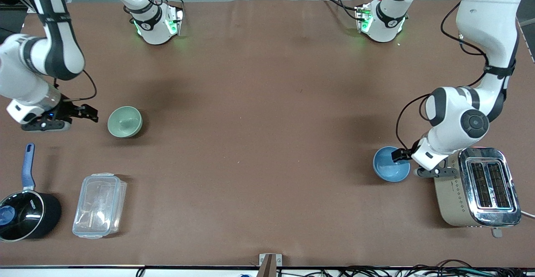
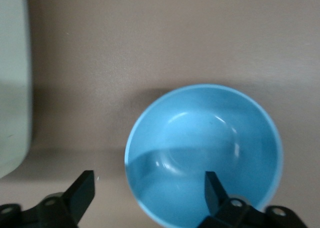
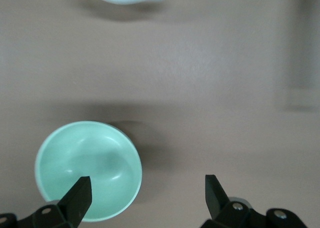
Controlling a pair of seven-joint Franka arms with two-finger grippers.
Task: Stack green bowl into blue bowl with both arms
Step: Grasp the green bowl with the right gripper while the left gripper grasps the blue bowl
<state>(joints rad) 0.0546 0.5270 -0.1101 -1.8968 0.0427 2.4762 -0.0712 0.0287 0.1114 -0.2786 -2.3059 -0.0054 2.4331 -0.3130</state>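
Clearly both spread wide to straddle rims: left gripper [image 2: 149, 188] over blue bowl [image 1: 391, 164], right gripper [image 3: 145, 190] beside green bowl [image 1: 124, 121].

High front overview; two downward wrist close-ups.

Both arms are made of white, rounded shells with black bands at the joints. The left arm [image 1: 480, 80] has a round black cap with a small ring mark on its elbow joint, and thin black cables hang along it in loops. The right arm [image 1: 37, 55] has a wide black section and a silver metal ring near the wrist. The two bases [image 1: 156, 24] are white with green lights and a small black emblem. The left gripper [image 2: 150, 198] and the right gripper [image 3: 147, 198] are black, with flat wedge-shaped fingers [image 2: 84, 187] and small silver screws.
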